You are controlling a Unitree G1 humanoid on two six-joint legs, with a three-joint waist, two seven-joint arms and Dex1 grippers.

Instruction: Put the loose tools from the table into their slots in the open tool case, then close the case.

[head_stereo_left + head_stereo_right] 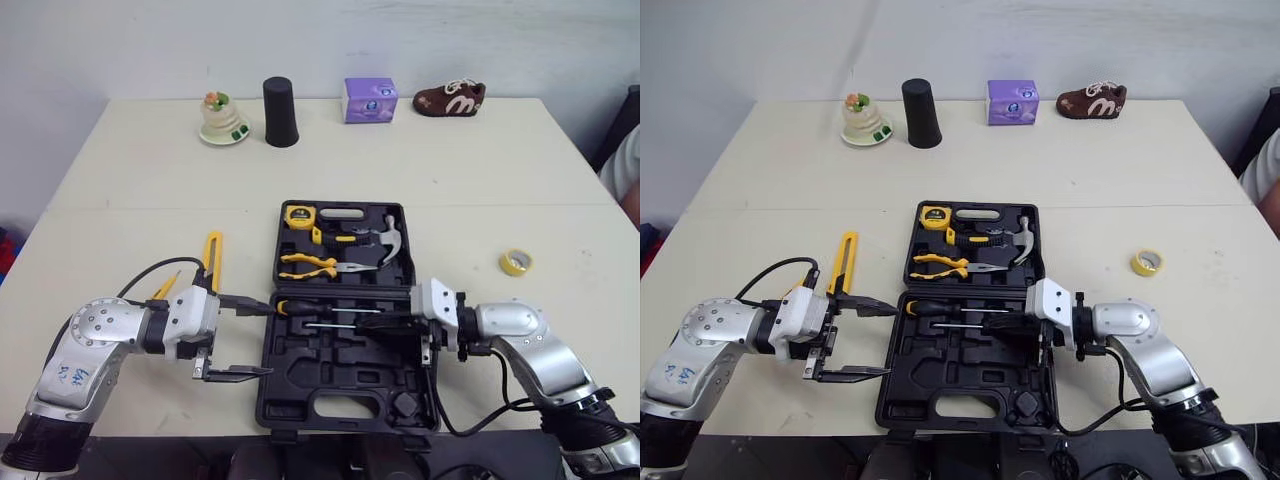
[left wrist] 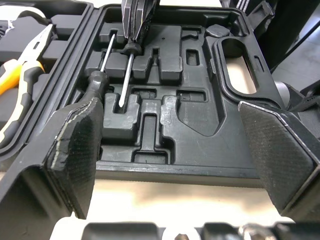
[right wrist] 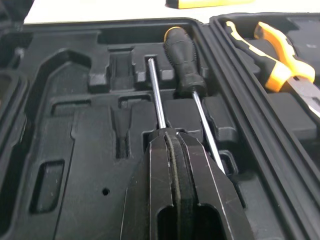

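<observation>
Black fingers of the right gripper (image 3: 171, 137) pinch a thin screwdriver (image 3: 156, 95) over its slot in the near half of the tool case (image 1: 268, 400), so next press it home and let go, while the left gripper (image 1: 245, 337) hangs spread at the case's left edge.

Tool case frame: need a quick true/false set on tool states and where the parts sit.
1. The tool case lies open. True.
2. The left tool is shut on a screwdriver. False: it is open and empty, at the case's left edge.
3. The right tool is shut on a screwdriver over the case's near half. True.
4. The yellow tape roll sits inside the case. False: it lies on the table, to the right of the case.
5. The hammer sits in the case's far half. True.
</observation>
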